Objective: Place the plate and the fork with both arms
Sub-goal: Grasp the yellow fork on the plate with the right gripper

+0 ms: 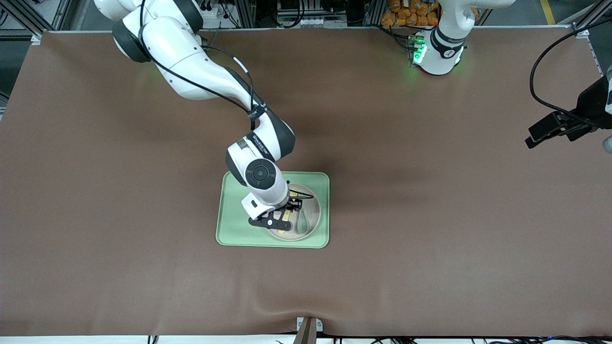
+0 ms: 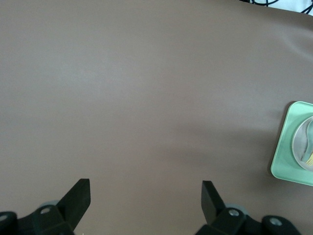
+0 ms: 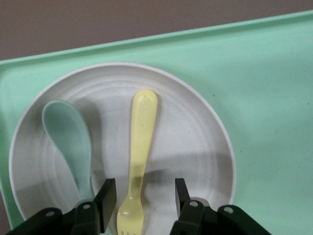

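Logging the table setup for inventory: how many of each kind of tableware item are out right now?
Tray: 1
Plate: 1, on the tray
Fork: 1, on the plate
Spoon: 1, on the plate
Total: 4

Brown table (image 1: 430,200) — light green tray (image 1: 229,229) lies directly on it, mid-table, closer to front-camera edge.

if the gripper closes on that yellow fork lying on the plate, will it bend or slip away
The fork looks like thin moulded plastic, so probably stiff and light. It lies flat on the smooth plate, so it may skid if nudged. The right gripper straddles its narrow neck with fingers open; a pinch there could twist it.
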`<act>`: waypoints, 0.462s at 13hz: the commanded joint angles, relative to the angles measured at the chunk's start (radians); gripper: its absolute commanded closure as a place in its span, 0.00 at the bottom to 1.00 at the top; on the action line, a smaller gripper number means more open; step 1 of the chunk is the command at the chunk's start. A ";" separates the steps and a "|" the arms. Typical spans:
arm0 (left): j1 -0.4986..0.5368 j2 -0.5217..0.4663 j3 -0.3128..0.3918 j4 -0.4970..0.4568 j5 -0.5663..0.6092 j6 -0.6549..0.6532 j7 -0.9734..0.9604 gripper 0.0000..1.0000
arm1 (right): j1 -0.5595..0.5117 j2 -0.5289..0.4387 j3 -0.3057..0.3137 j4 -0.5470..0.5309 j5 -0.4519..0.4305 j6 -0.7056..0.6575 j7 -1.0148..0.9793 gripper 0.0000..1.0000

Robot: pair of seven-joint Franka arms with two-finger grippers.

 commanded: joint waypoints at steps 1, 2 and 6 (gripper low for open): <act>-0.001 -0.011 -0.006 -0.018 0.022 -0.011 0.007 0.00 | 0.012 0.035 -0.005 0.046 -0.024 -0.002 0.047 0.46; -0.004 0.000 -0.008 -0.013 0.022 -0.012 0.007 0.00 | 0.012 0.035 -0.005 0.046 -0.022 -0.002 0.053 0.46; -0.007 0.029 -0.008 -0.005 0.014 -0.005 0.006 0.00 | 0.014 0.038 -0.005 0.047 -0.022 -0.002 0.082 0.49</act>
